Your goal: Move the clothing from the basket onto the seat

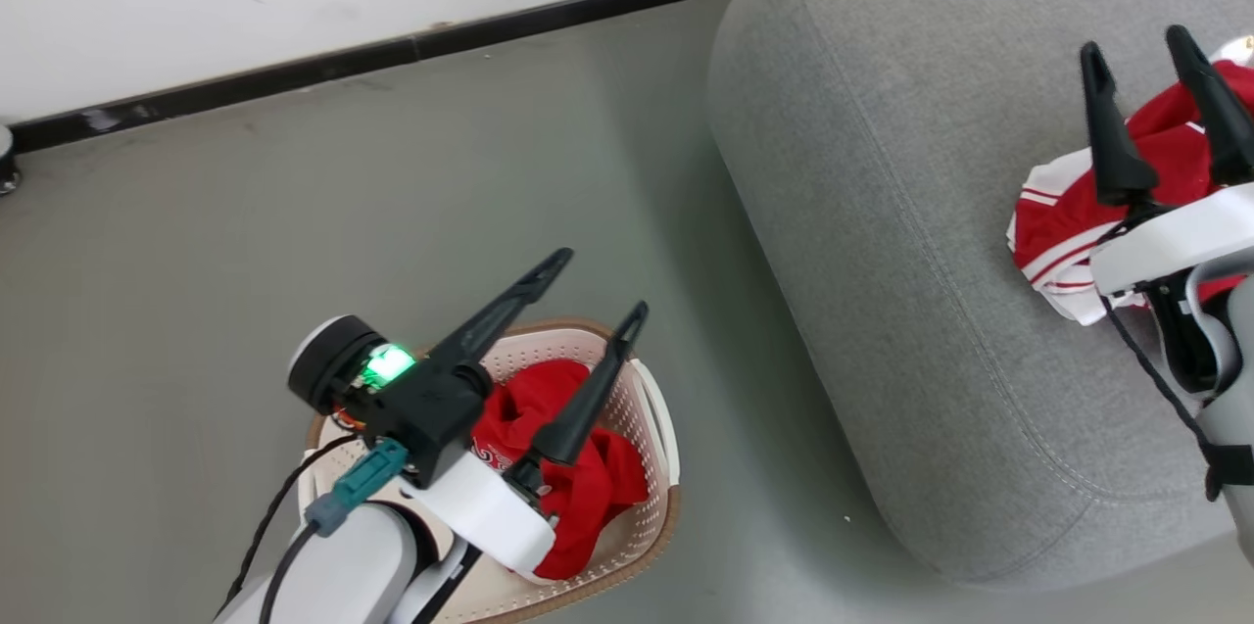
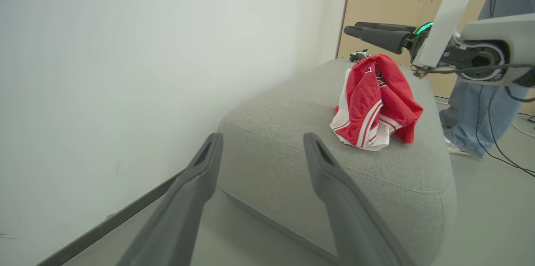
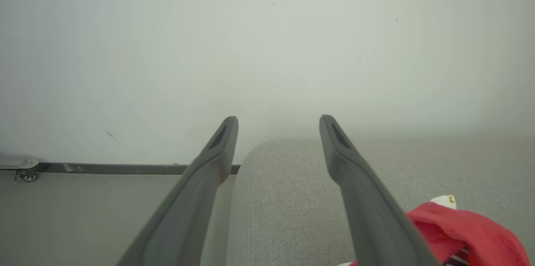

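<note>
The cream basket (image 1: 656, 408) sits on the floor at the lower left with a red jersey (image 1: 588, 477) crumpled inside. Above it my left gripper (image 1: 600, 283) hangs open, holding nothing. The grey seat (image 1: 901, 242) spreads across the right half of the head view. A second red and white jersey (image 1: 1068, 213) lies bunched on the seat's right part. My right gripper (image 1: 1136, 41) stands open over that jersey, fingers spread and free of the cloth. In the left wrist view the jersey (image 2: 376, 103) is heaped on the seat (image 2: 292, 132), with my right gripper (image 2: 353, 29) above it.
A white wall with a dark baseboard (image 1: 392, 51) runs along the back. Grey floor (image 1: 294, 232) lies between the basket, wall and seat. A person's legs in jeans (image 2: 472, 111) stand beyond the seat, with cables on the floor. A caster (image 3: 28, 176) shows by the baseboard.
</note>
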`<state>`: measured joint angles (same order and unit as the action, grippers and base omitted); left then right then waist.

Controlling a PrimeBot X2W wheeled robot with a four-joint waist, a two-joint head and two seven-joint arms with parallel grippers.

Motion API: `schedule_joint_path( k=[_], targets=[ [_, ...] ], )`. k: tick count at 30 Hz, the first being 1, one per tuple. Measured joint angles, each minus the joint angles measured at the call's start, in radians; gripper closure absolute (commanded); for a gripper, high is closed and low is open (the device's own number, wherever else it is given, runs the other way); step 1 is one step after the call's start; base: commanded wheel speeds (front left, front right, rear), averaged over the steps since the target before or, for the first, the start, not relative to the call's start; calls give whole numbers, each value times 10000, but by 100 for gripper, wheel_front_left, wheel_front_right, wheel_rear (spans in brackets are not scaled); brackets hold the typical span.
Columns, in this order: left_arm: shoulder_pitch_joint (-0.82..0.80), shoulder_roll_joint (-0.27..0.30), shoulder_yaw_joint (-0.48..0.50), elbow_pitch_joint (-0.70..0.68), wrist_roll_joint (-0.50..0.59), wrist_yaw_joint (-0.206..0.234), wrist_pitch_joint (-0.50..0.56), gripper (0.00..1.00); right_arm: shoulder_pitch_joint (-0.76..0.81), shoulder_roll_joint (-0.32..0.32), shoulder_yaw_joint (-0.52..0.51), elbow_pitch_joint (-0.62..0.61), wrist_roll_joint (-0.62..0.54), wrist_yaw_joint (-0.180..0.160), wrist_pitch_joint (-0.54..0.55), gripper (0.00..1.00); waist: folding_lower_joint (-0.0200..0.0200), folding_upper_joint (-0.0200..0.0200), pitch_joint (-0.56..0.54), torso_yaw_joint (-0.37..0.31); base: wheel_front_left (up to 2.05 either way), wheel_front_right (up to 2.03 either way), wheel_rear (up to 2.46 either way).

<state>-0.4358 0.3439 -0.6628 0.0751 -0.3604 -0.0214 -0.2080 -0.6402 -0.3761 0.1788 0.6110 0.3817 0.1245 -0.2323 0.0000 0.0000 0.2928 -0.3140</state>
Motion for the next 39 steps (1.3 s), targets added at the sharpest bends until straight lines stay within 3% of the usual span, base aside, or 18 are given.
schedule_joint_path(
  k=[12, 30, 39],
  targets=[
    [776, -2, 1229, 387, -451, 1147, -263, 0, -5, 389, 374, -539, -525, 0, -56, 0, 0, 0, -524, 824, 0, 0, 0],
    [2155, -173, 2606, 757, -970, 2343, -389, 0, 1148, 1499, -48, -629, -1432, 0, -63, 0, 0, 0, -1396, 2092, 0, 0, 0],
    [2718, -330, 3055, 938, -1126, 2652, -389, 0, 1924, 2082, -301, -617, -1534, 0, -63, 0, 0, 0, -1854, 2547, 0, 0, 0]
  ],
)
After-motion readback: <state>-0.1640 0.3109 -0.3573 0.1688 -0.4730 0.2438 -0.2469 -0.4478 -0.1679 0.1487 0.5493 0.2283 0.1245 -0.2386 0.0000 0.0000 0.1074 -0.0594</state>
